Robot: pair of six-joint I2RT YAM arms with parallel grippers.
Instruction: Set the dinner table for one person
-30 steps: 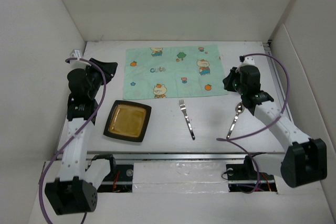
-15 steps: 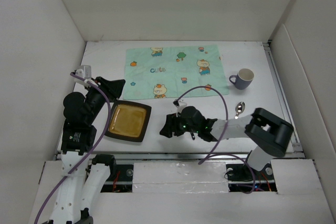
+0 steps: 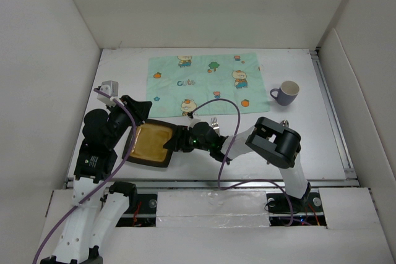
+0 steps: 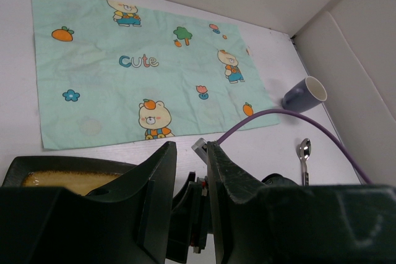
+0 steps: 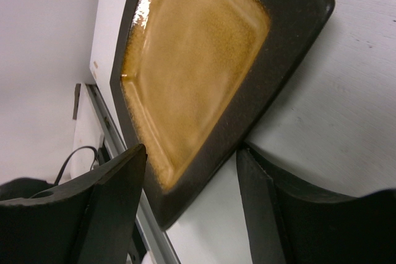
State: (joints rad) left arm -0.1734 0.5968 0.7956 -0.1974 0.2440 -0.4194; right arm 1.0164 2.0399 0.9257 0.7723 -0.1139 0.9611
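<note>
Straddling the plate's point(image 5: 198, 72) near rim, the right gripper point(image 5: 192, 208) stands spread, and the likeliest slip is a finger skidding off that rim and shoving the plate toward 8 o'clock, off the dinner table point(image 3: 309, 146). The left gripper point(image 4: 189, 190) hovers by the plate's 11 o'clock corner, jaws narrowly parted, seemingly empty. The plate lies flat at the table's 8 o'clock; being square, it shows no long axis, corners skewed slightly clockwise.

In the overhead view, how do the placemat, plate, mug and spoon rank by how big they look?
Largest to smallest:
1. Placemat
2. Plate, partly covered by the arms
3. Mug
4. Spoon: mostly hidden behind the right arm, so unsure.
</note>
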